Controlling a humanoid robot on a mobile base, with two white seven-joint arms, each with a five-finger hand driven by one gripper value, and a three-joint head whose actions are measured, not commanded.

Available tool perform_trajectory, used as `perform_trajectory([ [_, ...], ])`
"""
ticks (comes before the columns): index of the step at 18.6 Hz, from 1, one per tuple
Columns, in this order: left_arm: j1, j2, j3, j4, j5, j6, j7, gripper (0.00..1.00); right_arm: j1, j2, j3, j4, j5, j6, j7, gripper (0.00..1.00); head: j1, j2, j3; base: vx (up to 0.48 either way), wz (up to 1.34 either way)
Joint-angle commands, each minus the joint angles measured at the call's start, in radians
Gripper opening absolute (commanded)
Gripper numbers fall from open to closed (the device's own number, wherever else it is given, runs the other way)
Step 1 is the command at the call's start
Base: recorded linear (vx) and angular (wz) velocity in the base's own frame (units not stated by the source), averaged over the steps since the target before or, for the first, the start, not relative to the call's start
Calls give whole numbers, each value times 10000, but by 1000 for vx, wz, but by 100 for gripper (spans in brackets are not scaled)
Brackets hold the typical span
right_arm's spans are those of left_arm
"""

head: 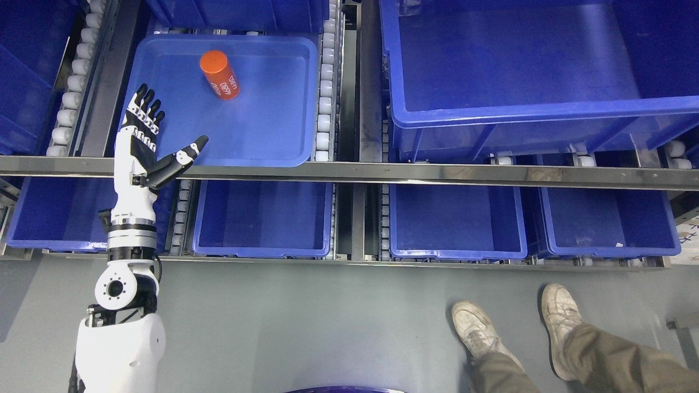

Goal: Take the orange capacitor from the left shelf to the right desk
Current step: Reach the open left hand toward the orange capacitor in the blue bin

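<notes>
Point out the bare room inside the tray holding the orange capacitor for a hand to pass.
The blue tray is bare along its right half and near edge. Only the orange capacitor lies in it, toward the far left. The open left hand hovers over its left rim. That left side, between hand and capacitor, is the tighter stretch.

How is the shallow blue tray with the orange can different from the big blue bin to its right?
The shallow tray has low walls and holds the orange capacitor; the big bin is deeper, wider and shows nothing inside. The left robot hand, fingers spread, reaches by the tray, not the bin. Both are blue plastic.
</notes>
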Motion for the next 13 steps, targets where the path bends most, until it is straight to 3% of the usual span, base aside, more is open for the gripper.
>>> perform_trajectory([
  [1,-8,174,-81,41,0,22,-1,100,-16,-175,-107,-337,46,-6,-8,100,0,0,0,0,0],
  [5,-343,174,-65,376,-30,449,-1,100,-16,-175,-107,-337,46,-6,-8,100,0,0,0,0,0],
  [13,-2521,475,-233,2645,-1026,667,-1,100,-16,-175,-107,-337,46,-6,-8,100,0,0,0,0,0],
])
